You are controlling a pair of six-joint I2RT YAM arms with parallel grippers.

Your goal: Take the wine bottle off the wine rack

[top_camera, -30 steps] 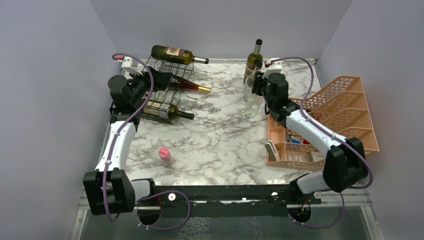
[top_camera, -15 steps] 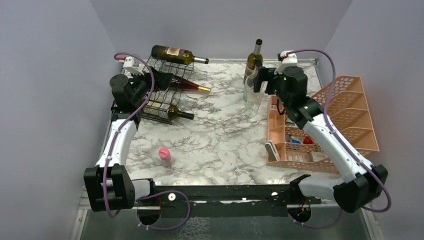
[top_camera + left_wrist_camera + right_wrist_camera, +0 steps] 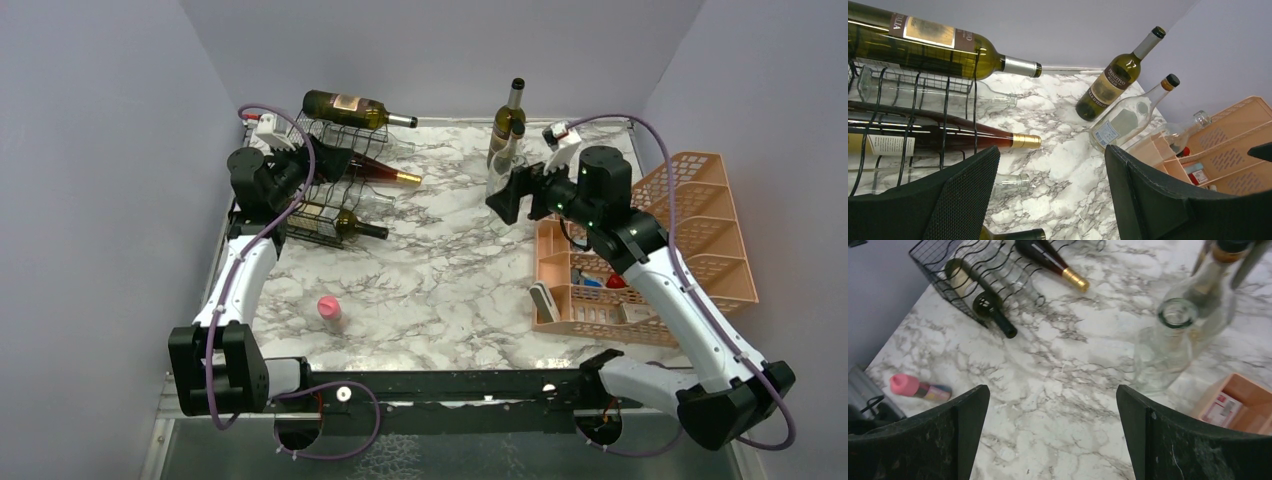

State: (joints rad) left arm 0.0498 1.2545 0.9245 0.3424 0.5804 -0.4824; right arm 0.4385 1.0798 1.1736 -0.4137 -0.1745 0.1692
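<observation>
green wine bottle (image 3: pixel 348 104) atop black wine rack (image 3: pixel 345 137); left gripper (image 3: pixel 1052 156), right gripper (image 3: pixel 1052 392) spread.

Top cam sits high behind the arm bases, looking down on the whole table (image 3: pixel 440 270). Left wrist cam is right up against the wine rack (image 3: pixel 908 125), facing the far right corner. Right wrist cam looks down and leftward. All three share the rack and the upright bottles (image 3: pixel 510 118).
</observation>
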